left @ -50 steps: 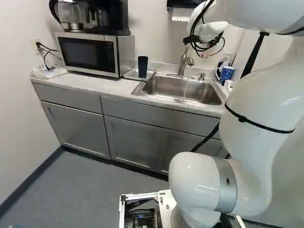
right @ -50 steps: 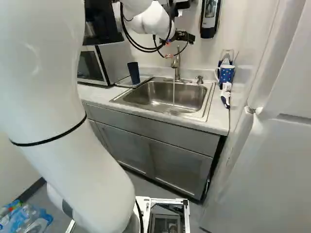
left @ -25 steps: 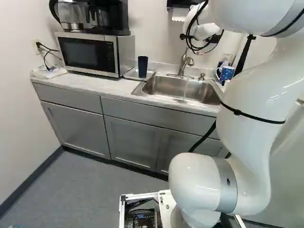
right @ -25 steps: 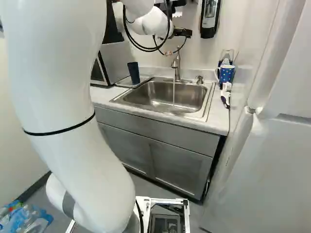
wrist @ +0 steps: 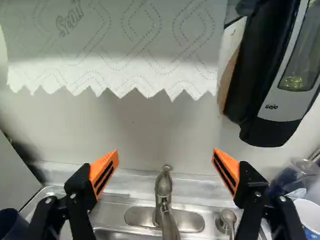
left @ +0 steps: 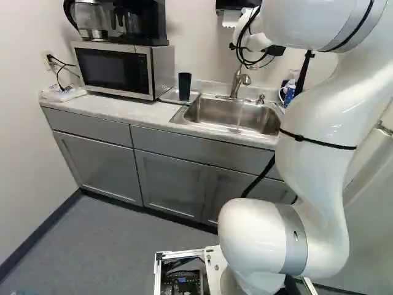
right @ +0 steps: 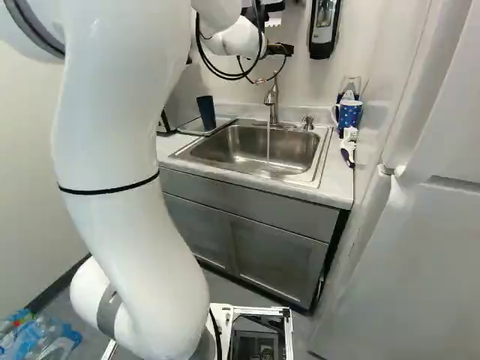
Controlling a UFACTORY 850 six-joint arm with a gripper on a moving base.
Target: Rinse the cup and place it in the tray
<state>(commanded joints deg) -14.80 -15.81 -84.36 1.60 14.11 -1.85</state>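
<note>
Standing in the tray [left: 166, 96]: your dark cup [left: 184, 86], upright, beside the microwave [left: 116, 69].
Sink [right: 240, 169]: you have water [right: 268, 144] running from the tap [right: 272, 96].
Gripper [left: 275, 50]: wide open and empty; in the wrist view you see paper towel [wrist: 120, 55] ahead.
Mug [right: 349, 114]: blue, white-spotted, right of your sink.

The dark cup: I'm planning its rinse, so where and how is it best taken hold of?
Probably around the middle of the dark cup, coming in level from the counter's front: it stands upright, tall and slim, tapering downward, and the microwave crowds one side.
</note>
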